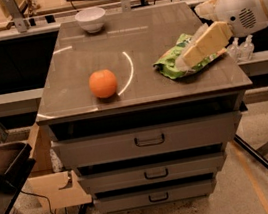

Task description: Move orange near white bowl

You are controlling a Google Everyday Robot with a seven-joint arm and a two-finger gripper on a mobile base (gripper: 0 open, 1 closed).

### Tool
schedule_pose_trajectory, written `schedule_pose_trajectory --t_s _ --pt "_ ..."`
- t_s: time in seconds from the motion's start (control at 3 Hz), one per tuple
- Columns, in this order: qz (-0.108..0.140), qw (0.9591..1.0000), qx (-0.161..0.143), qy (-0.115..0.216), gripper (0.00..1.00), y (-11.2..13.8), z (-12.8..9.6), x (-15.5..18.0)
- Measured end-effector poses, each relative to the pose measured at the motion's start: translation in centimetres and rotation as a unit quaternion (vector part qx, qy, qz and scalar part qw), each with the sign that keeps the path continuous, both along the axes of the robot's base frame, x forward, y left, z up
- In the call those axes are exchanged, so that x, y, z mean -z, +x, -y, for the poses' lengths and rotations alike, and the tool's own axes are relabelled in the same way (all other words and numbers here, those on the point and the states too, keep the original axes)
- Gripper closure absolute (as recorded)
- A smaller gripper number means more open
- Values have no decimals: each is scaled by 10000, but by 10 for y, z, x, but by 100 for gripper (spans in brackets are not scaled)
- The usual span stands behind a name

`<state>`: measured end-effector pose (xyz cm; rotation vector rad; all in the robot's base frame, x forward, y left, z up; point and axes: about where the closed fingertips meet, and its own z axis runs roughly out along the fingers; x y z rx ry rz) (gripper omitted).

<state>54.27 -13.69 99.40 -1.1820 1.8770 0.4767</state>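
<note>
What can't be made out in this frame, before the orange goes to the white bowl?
- Camera view: the gripper hangs over the green snack bag at the right of the cabinet. Whether it touches the bag is unclear, and it covers the bag's middle.
- The arm is cut off by the right edge.
- The white bowl: its bottom is hidden by its near wall.
</note>
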Motion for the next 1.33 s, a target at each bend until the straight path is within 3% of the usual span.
schedule_pose_trajectory --t_s 0.67,1.33 --pt "76 9998 10 195 0 5 -7 -5" --pt "140 9989 68 437 0 18 -37 21"
